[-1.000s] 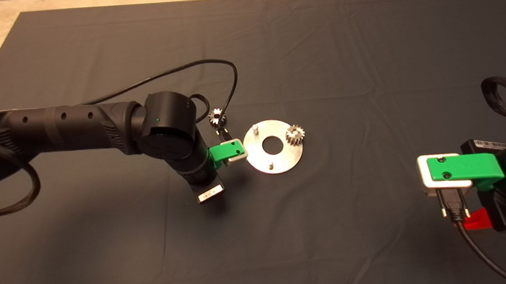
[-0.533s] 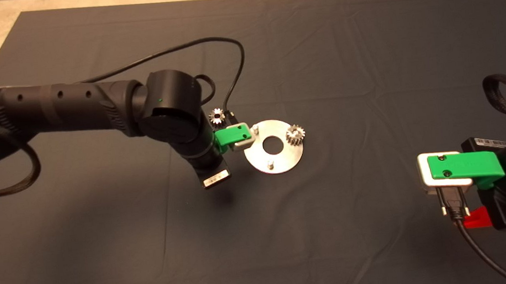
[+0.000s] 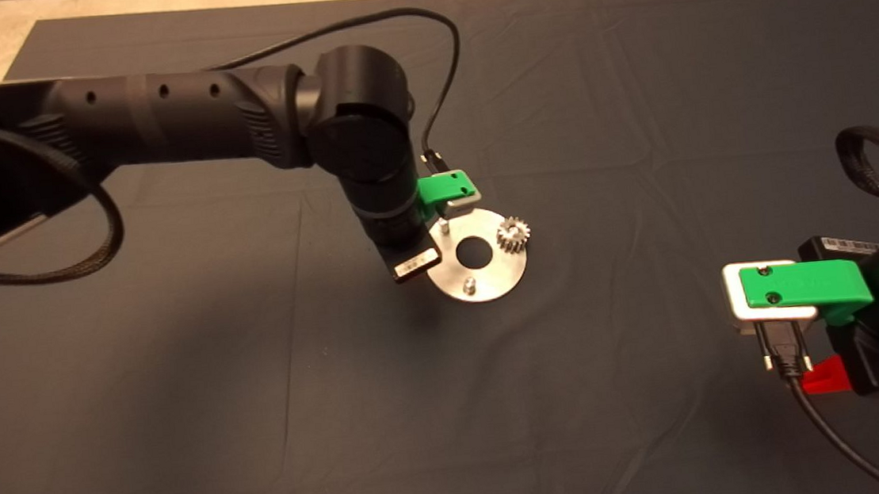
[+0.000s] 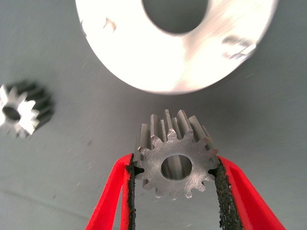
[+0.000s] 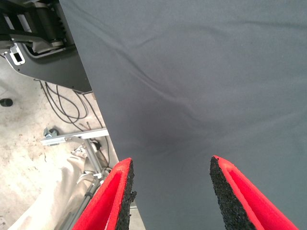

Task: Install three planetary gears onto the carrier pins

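Observation:
My left gripper [image 4: 175,165] is shut on one planetary gear [image 4: 175,139], held by its toothed rim just off the edge of the round silver disc [image 4: 144,67]. In the head view the left arm's green wrist mount [image 3: 446,189] hangs over the disc's [image 3: 497,270] back left rim. Two bare carrier pins [image 3: 444,227] [image 3: 470,284] stand on it. A second gear [image 3: 512,235] sits on the right-hand pin. A third gear [image 4: 21,109] lies on the mat beside the disc, hidden by the arm in the head view. My right gripper [image 5: 171,165] is open and parked at the lower right [image 3: 802,303].
A black cable [image 3: 441,80] loops above the left wrist. The dark mat [image 3: 634,103] spreads wide around the disc. Past the mat's edge, the right wrist view shows floor, cables and a metal frame [image 5: 72,136].
The left arm has swung back and to the right with its gear, from beside the disc's left edge to over its back left rim. It now covers the loose gear. The right arm stayed still.

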### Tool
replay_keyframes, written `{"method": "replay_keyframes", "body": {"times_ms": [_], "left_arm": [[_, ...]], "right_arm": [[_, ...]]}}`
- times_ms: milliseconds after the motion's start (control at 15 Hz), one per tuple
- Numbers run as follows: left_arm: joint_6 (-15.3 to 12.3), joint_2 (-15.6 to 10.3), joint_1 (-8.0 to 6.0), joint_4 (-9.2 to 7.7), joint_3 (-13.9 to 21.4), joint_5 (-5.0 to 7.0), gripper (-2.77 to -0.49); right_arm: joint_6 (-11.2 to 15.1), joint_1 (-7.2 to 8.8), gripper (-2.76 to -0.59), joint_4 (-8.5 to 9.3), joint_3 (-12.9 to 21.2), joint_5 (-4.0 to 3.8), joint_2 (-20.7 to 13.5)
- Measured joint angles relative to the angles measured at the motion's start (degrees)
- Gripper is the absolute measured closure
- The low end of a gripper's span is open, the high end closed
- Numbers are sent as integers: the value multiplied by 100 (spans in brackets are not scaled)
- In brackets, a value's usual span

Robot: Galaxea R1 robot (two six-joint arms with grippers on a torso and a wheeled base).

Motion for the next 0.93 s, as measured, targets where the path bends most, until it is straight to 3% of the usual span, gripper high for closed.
{"method": "replay_keyframes", "body": {"times_ms": [267,533,933], "left_arm": [[13,264,-197,-201,-168,2,-86],[15,523,-236,-301,-271,-2,-86],[13,612,-281,-330,-330,5,-86]], "right_arm": [[-2,2,-116,0,-13,4,-2],[-2,7,-116,0,-27,2,-17],[-2,85,-116,0,-27,5,-17]]}}
